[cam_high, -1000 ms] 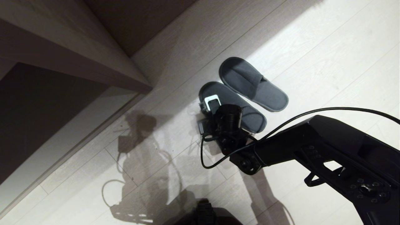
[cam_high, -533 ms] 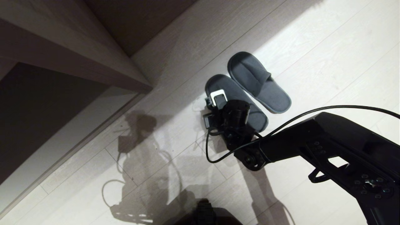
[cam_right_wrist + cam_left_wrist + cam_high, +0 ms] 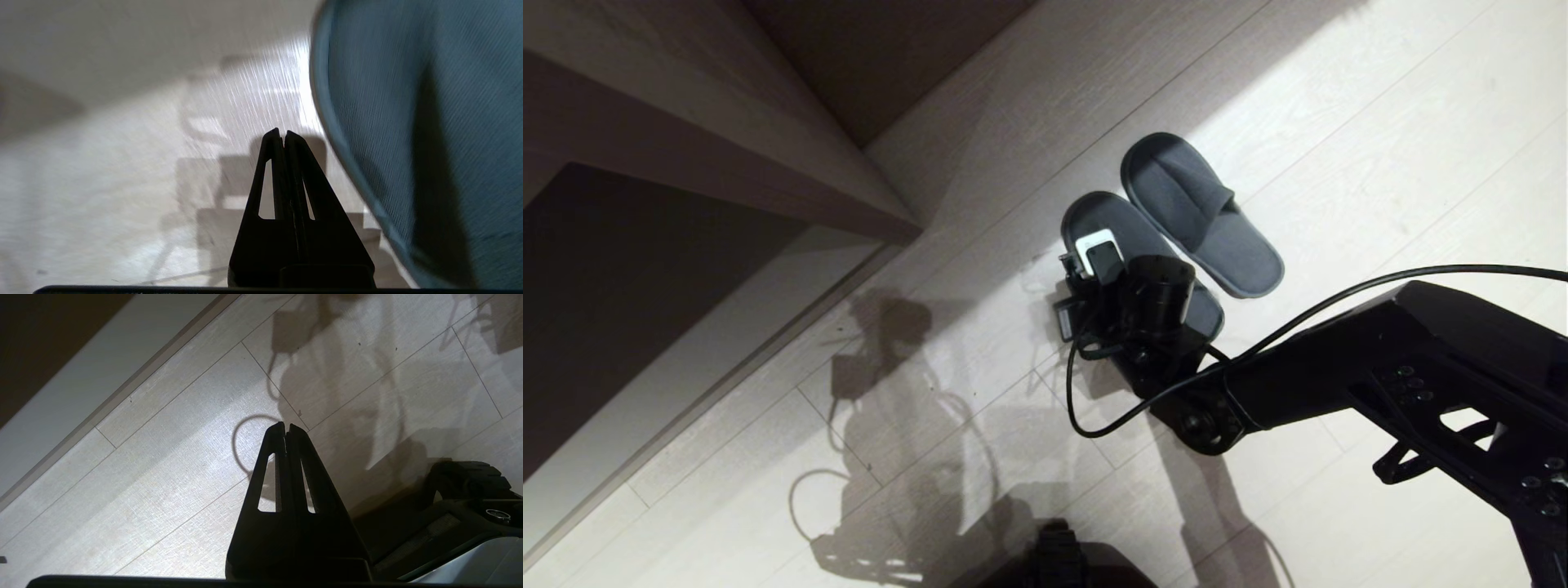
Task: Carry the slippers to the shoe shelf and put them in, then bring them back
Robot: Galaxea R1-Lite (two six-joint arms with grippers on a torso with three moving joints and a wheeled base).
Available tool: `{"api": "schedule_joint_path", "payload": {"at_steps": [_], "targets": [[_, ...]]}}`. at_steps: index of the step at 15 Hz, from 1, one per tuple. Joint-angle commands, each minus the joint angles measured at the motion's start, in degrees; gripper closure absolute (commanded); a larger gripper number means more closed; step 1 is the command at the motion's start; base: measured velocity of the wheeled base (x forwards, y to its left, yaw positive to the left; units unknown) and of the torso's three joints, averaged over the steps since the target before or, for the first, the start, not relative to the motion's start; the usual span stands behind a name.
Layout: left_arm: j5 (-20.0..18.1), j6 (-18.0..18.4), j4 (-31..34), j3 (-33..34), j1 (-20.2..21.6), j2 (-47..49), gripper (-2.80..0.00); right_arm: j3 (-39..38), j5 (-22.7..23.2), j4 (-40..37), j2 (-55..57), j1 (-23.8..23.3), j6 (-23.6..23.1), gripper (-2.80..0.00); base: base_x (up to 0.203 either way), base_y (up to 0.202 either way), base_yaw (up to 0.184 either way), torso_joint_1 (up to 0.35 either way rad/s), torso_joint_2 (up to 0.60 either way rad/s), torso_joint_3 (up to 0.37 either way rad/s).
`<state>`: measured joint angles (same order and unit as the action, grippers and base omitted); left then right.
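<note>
Right arm (image 3: pixel 1380 384) is all matte black, screws dotted along it, loose black cable (image 3: pixel 1339 298) looping off, slim slotted black fingers (image 3: pixel 282 171).

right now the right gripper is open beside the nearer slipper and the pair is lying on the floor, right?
Not quite: the right gripper is shut, its fingers pressed together in the right wrist view. The rest holds: it is beside the nearer slipper, and the pair lies on the floor.

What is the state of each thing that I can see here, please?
slippers: both on the floor, soles down, side by side, not held.
right pincer: shut, empty, low beside the nearer slipper's edge.
left pincer: shut, empty, above bare floor.
shoe shelf: standing at the left; its visible opening is too dark to judge.
</note>
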<state>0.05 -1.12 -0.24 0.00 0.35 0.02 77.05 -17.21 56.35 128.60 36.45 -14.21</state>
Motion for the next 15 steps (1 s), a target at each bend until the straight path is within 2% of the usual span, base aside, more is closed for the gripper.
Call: {"api": "schedule_joint_path", "payload": {"at_steps": [1, 6, 9, 15], "targets": [[0.00, -0.02, -0.02, 0.00, 0.05, 0.01, 0.00, -0.78, 0.77, 0.87, -3.82, 1.45, -0.31, 0.00, 0.000, 0.000, 0.000, 0.000, 0.00, 0.000], [0.03, -0.02, -0.02, 0.00, 0.00, -0.02, 0.00, -10.86, 1.73, 0.57, -17.26, 1.86, -0.95, 0.00, 0.000, 0.000, 0.000, 0.000, 0.00, 0.000], [-0.05, 0.15, -0.02, 0.00, 0.00, 0.06, 0.00, -17.91, 3.55, -0.58, -29.35, -0.41, 1.95, 0.00, 0.000, 0.000, 0.000, 0.000, 0.00, 0.000], [-0.05, 0.33, -0.02, 0.00, 0.00, -0.02, 0.00, -33.72, 5.77, -11.56, -61.93, -2.39, 2.66, 0.00, 0.000, 0.000, 0.000, 0.000, 0.00, 0.000]]}}
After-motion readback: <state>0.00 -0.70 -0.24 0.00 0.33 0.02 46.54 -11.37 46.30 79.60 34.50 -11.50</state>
